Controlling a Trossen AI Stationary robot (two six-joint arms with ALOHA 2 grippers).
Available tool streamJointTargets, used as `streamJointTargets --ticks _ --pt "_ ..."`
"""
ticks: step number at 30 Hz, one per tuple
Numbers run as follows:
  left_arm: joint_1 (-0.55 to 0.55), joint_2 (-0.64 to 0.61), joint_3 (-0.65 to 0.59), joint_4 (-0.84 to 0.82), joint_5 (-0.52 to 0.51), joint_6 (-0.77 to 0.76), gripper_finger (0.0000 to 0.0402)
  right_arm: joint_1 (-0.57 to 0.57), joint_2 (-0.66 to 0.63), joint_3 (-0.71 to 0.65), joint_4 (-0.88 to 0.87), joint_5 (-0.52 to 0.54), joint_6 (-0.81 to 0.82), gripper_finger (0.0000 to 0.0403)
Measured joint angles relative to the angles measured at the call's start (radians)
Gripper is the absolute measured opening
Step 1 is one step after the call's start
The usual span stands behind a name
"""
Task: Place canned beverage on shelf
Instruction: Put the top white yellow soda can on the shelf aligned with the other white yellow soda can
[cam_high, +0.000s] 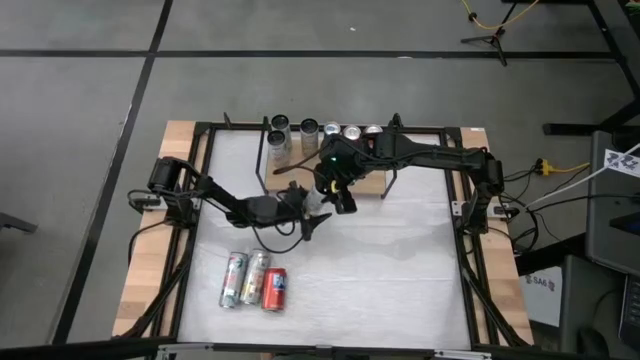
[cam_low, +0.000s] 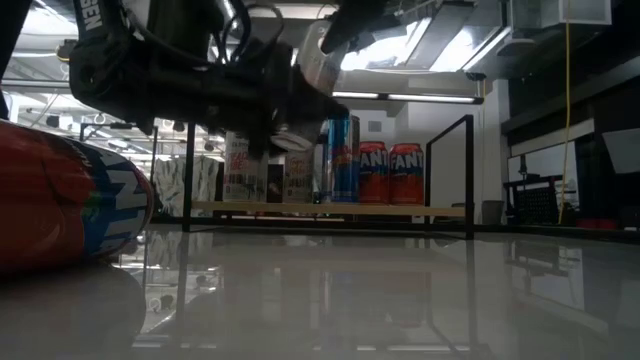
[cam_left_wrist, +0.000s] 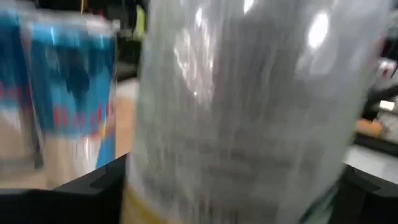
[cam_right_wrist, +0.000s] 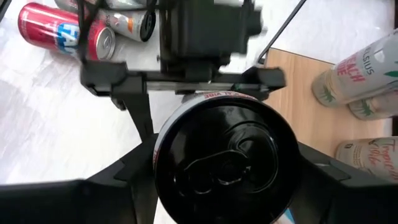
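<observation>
We find one canned beverage (cam_right_wrist: 224, 155), a pale can with a dark top, held above the tabletop (cam_high: 400, 270) at the front edge of the shelf (cam_low: 330, 209), between the two arms. The right gripper (cam_right_wrist: 224, 186) has its fingers (cam_right_wrist: 118, 180) set against opposite sides of the can, pinching it. The left gripper (cam_high: 312, 207) faces it from the other side with a finger on each flank of the same can; we cannot tell whether these press on it or stand clear. On the shelf stand a blue can (cam_low: 343, 155), two orange cans (cam_low: 390, 172) and several pale cans (cam_right_wrist: 354, 74). Three more cans (cam_high: 255, 280) lie on their sides, close together, near the tabletop's front left.
</observation>
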Motion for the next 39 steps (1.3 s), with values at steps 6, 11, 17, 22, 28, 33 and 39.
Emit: streamJointTargets --ticks 6,11,17,22,28,33,39 --pt "0.000 0.000 0.000 -0.104 0.027 -0.085 0.0338 -0.001 0.014 0.000 0.030 0.001 0.009 0.0254" --pt "-0.014 0.002 -0.002 -0.130 0.040 -0.103 0.0338 -0.018 0.034 0.000 0.033 -0.025 0.010 0.0254" --pt "-0.060 0.002 -0.002 -0.151 -0.009 -0.100 0.0338 -0.053 0.037 0.000 0.032 -0.112 0.017 0.0254" --pt "-0.080 0.001 -0.002 -0.197 -0.089 -0.100 0.0338 -0.061 0.040 0.000 0.030 -0.118 0.022 0.0254" --pt "-0.083 0.001 -0.001 -0.266 -0.102 -0.131 0.0338 -0.062 0.039 0.001 0.006 -0.122 0.018 0.0254" --pt "-0.082 0.001 -0.001 -0.338 -0.107 -0.194 0.0338 -0.063 0.039 0.001 -0.011 -0.082 0.021 0.0254" --pt "-0.084 0.001 -0.001 -0.355 -0.110 -0.213 0.0338 -0.062 0.039 0.001 0.018 -0.026 -0.002 0.0254"
